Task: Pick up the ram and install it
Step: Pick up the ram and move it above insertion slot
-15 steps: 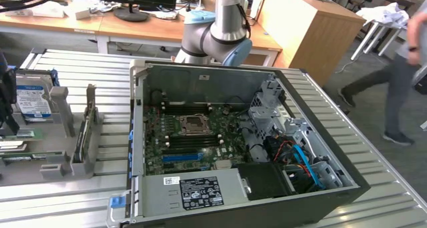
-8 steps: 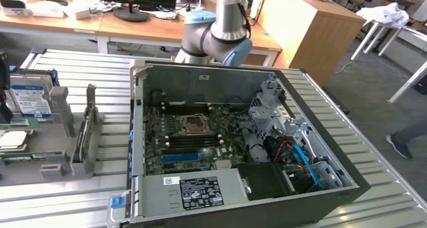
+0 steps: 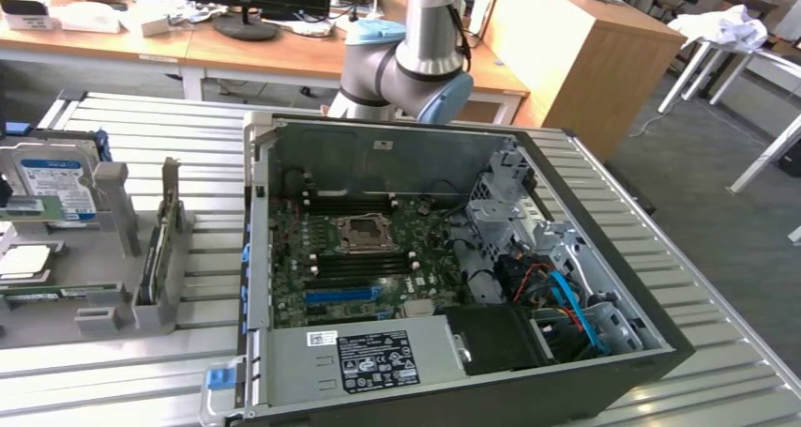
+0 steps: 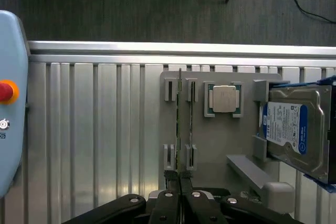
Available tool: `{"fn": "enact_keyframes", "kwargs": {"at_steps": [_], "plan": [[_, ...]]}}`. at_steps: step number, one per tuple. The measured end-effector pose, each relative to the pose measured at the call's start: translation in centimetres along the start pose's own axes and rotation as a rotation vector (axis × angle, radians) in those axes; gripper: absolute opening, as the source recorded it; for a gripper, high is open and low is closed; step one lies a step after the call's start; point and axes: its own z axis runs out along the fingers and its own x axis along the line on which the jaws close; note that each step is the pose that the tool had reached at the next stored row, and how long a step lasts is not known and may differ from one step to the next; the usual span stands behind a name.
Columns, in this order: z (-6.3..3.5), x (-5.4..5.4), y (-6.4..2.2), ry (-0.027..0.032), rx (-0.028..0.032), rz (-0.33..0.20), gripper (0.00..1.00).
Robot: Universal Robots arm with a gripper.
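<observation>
While the open computer case (image 3: 651, 352) takes the middle of the slatted table (image 3: 150, 136), with the grey parts holder (image 4: 210, 145) at its 9 o'clock in the exterior view, work stands just past the pick-up step: one ram stick lifted, nothing seated on the board. On the holder another ram (image 4: 180, 119) stick stands on edge in slotted posts, just beside the processor chip (image 4: 226, 99), while the pincer (image 4: 180, 182) has its jaws pressed shut on the lifted one. Next move, I judge, calls for carrying the held stick to its slot on the board squarely, no twist.

Other ram stick hemmed by slot posts (image 4: 169, 90); hard drive (image 4: 294, 129) well apart.
</observation>
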Motion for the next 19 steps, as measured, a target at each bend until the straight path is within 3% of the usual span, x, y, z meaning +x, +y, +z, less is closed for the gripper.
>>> {"fn": "enact_keyframes", "kwargs": {"at_steps": [19], "plan": [[-4.84,-0.1,-0.08,0.0000,0.0000,0.000,0.12]]}}
